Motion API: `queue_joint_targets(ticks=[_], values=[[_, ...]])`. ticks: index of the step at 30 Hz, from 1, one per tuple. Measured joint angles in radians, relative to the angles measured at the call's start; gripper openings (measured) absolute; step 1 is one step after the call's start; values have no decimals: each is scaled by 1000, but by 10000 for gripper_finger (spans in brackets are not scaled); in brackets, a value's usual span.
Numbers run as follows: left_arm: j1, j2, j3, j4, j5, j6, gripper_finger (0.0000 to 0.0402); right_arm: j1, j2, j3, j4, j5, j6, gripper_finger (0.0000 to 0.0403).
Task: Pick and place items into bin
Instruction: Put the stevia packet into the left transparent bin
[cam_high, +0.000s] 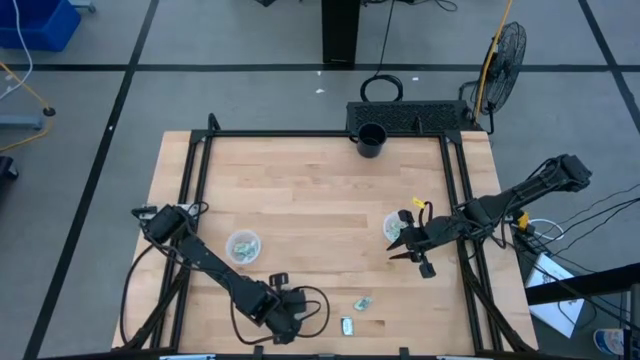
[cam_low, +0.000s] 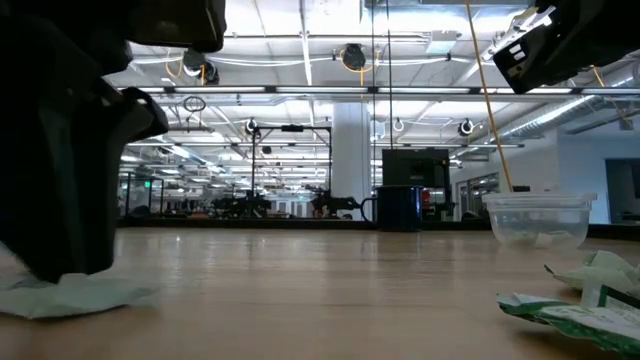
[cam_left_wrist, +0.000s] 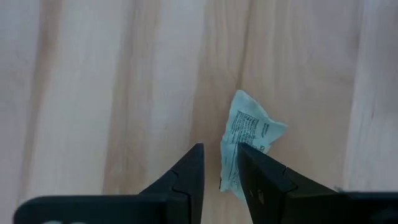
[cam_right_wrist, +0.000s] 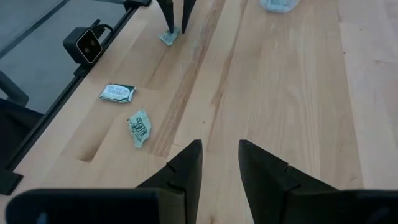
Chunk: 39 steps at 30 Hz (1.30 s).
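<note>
A pale green crinkled wrapper (cam_left_wrist: 250, 130) lies flat on the wood at the table's near edge. My left gripper (cam_left_wrist: 221, 149) points down over it, fingers a narrow gap apart. One end of the wrapper shows in that gap. The high view has this gripper (cam_high: 282, 284) left of the near-edge middle; the low view shows it (cam_low: 60, 272) just over the wrapper (cam_low: 70, 297). Two more wrappers (cam_right_wrist: 117, 92) (cam_right_wrist: 140, 127) lie to its right. My right gripper (cam_right_wrist: 219, 146) hovers narrowly open and empty, next to the right clear cup (cam_high: 397, 228). My left gripper comes at the wrapper from above, pointing down. One finger (cam_left_wrist: 261, 177) overlaps the wrapper's end (cam_left_wrist: 229, 165), and bare wood shows between the other finger and that end. Whether either finger touches the wrapper, I cannot tell. The wrapper lies on the table.
A second clear cup (cam_high: 243, 245) with pale pieces inside stands left of centre. A black cup (cam_high: 370, 140) stands at the far edge. A black frame rail (cam_high: 190, 190) borders the board. A small camera (cam_right_wrist: 87, 42) sits at the near edge. Bare wood spreads across the middle.
</note>
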<state>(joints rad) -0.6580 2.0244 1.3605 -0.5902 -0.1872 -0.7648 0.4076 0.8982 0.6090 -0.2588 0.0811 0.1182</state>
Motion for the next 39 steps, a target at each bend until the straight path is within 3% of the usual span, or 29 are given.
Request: queue_joint_targets(ticks=[11,19,23,30,39], values=[[2,39,6,-25,15,8,95,0,0,0,0,0,0,100],[9,50,5,-58,-32,14,13,0,0,0,1,0,0,100],[27,34,1,-77,-97,27,8,0,0,0,2,0,0,100],[61,-34,-3,-184,-194,25,4,0,0,-1,5,0,0,100],[100,-181,-1,-436,-215,-25,3,0,0,-2,6,1,0,100]])
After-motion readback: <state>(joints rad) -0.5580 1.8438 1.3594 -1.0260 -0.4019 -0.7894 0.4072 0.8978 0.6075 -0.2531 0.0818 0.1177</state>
